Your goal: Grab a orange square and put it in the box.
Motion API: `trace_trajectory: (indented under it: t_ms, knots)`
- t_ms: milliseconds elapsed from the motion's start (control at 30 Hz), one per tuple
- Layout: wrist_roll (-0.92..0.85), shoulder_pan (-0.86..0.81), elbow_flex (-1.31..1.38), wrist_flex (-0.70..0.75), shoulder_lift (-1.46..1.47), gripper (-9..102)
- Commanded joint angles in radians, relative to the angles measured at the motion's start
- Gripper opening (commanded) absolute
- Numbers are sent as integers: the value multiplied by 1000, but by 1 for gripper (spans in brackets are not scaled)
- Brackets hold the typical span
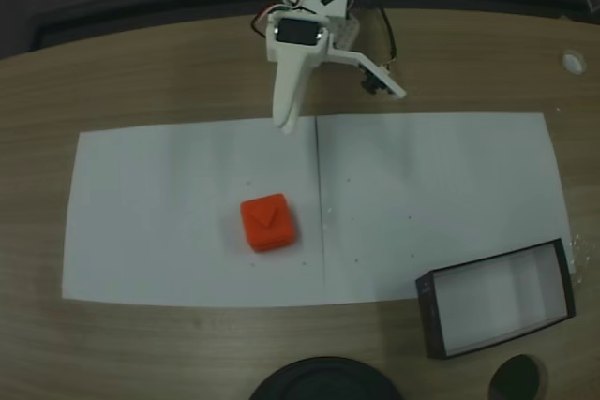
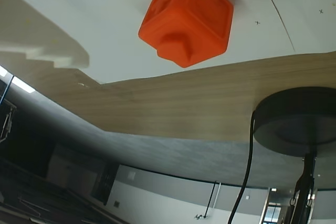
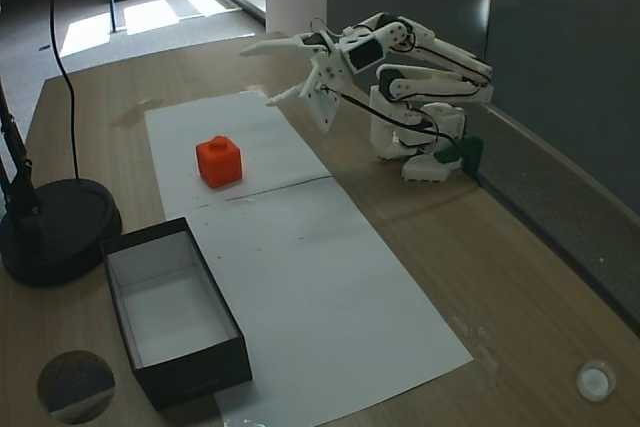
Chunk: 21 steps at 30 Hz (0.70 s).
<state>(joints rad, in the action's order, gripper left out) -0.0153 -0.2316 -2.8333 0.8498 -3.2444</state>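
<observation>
Around the block: you are seeing the orange square (image 1: 268, 222) sitting alone on the white paper sheet (image 1: 169, 231), with bare paper lying between it and the arm in both fixed views.
Box: the box (image 1: 497, 299) is resting well apart from the orange square, straddling the paper's edge and the wood, its white inside facing up.
Round objects: a black round lamp base (image 3: 55, 227) is standing on the wood near the box, with a black cable (image 3: 62, 57) rising from it; a smaller dark disc (image 3: 75, 385) is lying just beside the box's corner.
Small item: a white round cap (image 3: 595, 381) is sitting far off on the bare wood.
Surface: you are working over a wooden table (image 1: 141, 81); a thin dark line (image 1: 321, 203) is running across the paper just beside the block.
Room: a grey wall is running along the table's far edge behind the arm, and sunlight is falling on the floor beyond.
Arm: the white arm (image 3: 420, 77) is reaching forward from its base, hanging above the paper's edge.
Fingers: the gripper (image 3: 268, 73) is spreading its two fingers wide apart, holding nothing and touching nothing.
Wrist view: one white finger (image 2: 42, 40) is showing at the left, the orange square lying ahead of it.
</observation>
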Motion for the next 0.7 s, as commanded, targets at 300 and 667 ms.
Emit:
trace_trajectory:
  t_ms: [300,667]
  knots:
    - [5,-15,790,164,1083,41]
    - [6,-58,1201,362,1683,41]
